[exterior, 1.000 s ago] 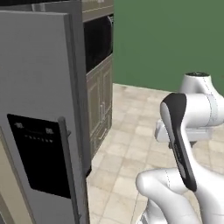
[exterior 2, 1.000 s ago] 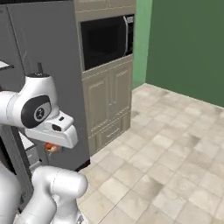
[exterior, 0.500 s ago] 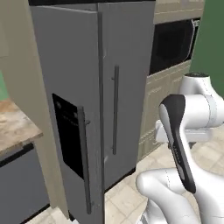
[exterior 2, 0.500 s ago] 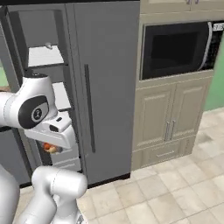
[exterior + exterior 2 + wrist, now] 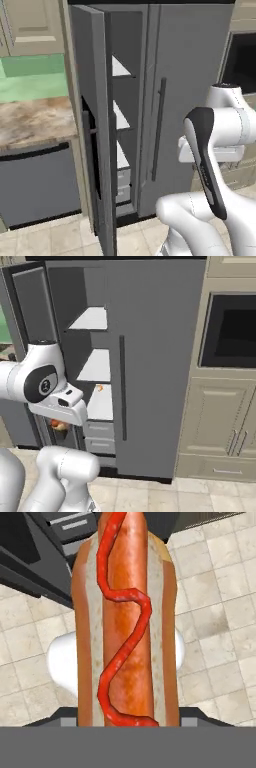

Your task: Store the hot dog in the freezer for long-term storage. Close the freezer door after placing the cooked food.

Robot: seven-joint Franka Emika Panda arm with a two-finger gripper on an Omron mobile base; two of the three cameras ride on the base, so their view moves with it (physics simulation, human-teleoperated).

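The hot dog (image 5: 123,619) is held in the tool (image 5: 125,724), whose two fingers are closed on its lower end. In the hand view its long axis runs from the bottom edge up to the top edge, so it lies across the tool's pointing direction. The reddish sausage lies in a tan bun with a red wavy line of sauce on top. In the right base view a small orange-brown piece of it (image 5: 60,425) shows just under the white hand, low in front of the open freezer (image 5: 95,381).

Below the hot dog, in the hand view, there is beige tiled floor (image 5: 220,627) and a white rounded part behind the bun. Dark grey drawer fronts are at the upper left.

The freezer door (image 5: 95,130) stands wide open, seen almost edge-on in the left base view, with its bar handle on the near edge. Inside are white shelves (image 5: 97,363) and grey drawers (image 5: 99,437) underneath. A small orange thing (image 5: 99,388) lies on the lowest white shelf; I cannot tell what it is. The plain grey door (image 5: 155,366) beside it is shut. To the left is a brown stone counter (image 5: 35,120).
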